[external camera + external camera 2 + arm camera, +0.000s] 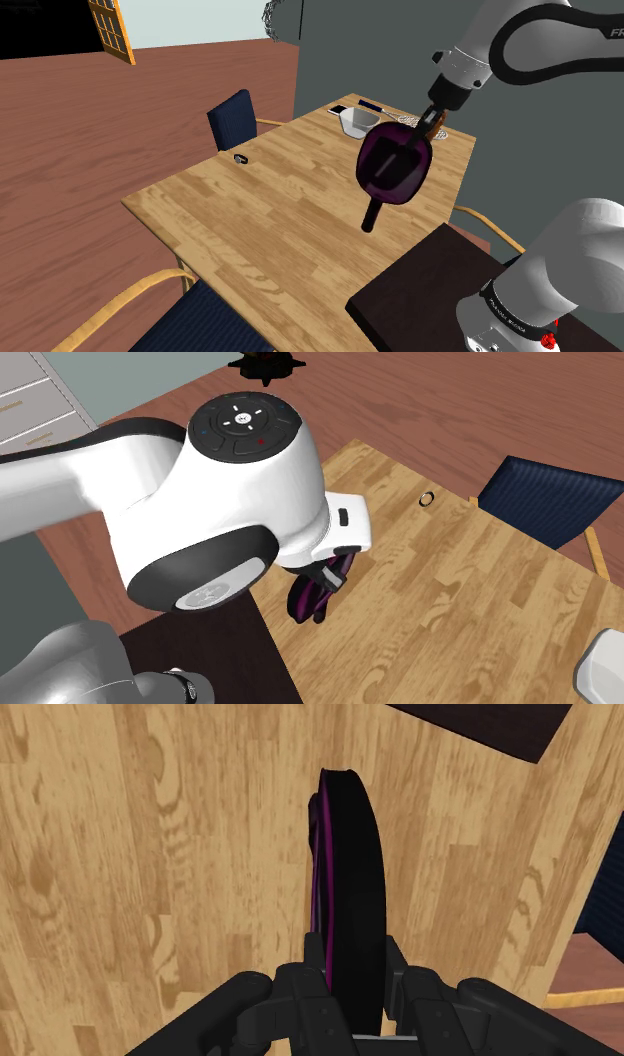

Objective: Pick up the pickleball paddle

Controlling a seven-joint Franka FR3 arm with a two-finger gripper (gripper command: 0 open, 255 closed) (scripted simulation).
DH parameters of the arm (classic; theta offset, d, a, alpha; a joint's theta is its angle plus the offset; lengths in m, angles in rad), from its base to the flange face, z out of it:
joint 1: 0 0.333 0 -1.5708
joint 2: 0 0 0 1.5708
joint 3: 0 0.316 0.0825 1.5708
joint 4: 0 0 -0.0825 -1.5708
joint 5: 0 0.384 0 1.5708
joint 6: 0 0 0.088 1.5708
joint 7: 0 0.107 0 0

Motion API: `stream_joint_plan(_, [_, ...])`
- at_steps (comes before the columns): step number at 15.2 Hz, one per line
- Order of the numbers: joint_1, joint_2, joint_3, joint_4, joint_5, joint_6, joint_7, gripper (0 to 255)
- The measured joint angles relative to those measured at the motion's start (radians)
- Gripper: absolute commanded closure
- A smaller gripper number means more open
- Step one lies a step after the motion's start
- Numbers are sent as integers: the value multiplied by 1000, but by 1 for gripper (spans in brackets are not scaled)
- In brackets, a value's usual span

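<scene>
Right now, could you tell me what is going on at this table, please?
The white arm's end effector is shut on the head of a dark purple pickleball paddle, with a finger on each face. The paddle hangs with its handle pointing down and appears lifted off the wooden table. A white bowl and a small ring sit on the table, away from the paddle.

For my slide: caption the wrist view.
Black fingers clasp the dark purple paddle edge-on above the wooden table.
</scene>
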Motion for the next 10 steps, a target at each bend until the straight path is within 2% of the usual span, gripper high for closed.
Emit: stream_joint_plan(10, [1, -2, 3, 124, 1, -125, 3, 255])
